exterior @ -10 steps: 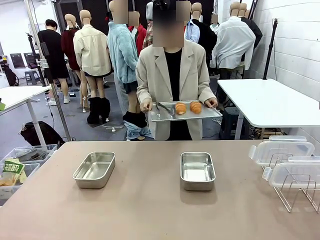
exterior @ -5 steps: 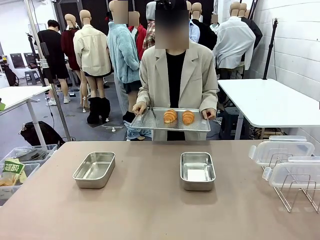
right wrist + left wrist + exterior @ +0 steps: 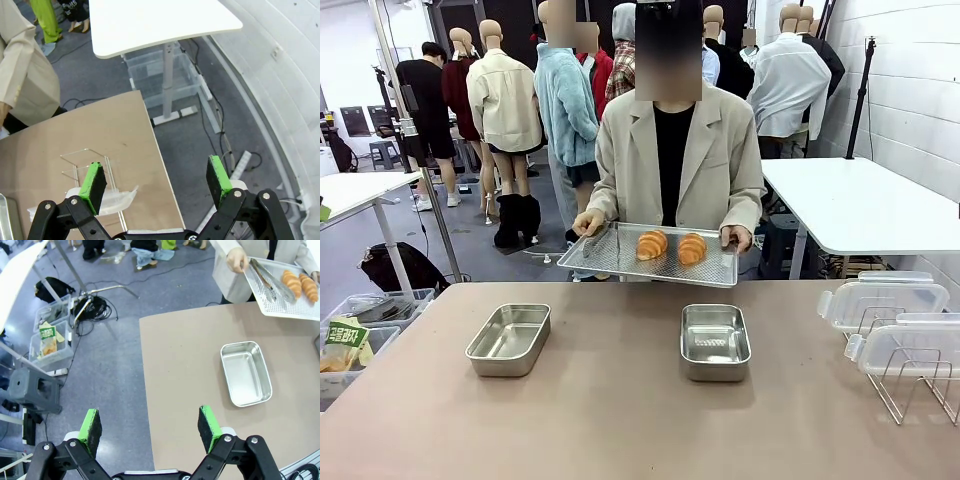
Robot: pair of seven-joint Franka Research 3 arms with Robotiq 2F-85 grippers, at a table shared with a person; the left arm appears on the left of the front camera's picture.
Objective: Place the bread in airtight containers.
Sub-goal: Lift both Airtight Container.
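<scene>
Two golden croissant-like pieces of bread (image 3: 652, 244) (image 3: 691, 248) lie on a perforated metal tray (image 3: 602, 256) that a person holds in both hands above the table's far edge. Two open steel containers stand on the tan table, one at the left (image 3: 509, 339) and one at the centre right (image 3: 715, 342). The left wrist view looks down on the left container (image 3: 246, 373), the tray (image 3: 280, 302), the bread (image 3: 291, 283) and metal tongs (image 3: 270, 281). My left gripper (image 3: 150, 426) hangs open high over the table's edge. My right gripper (image 3: 156, 182) is open too, above the table's right corner.
Clear clip-on lids (image 3: 885, 300) rest on a wire rack (image 3: 910, 385) at the table's right side, and the rack (image 3: 87, 162) also lies under my right gripper. A white table (image 3: 860, 205) stands beyond on the right. Bins (image 3: 355, 335) sit on the floor at the left.
The person has stepped closer and lowered the tray toward the table, shifting it left. Both grippers stay open.
</scene>
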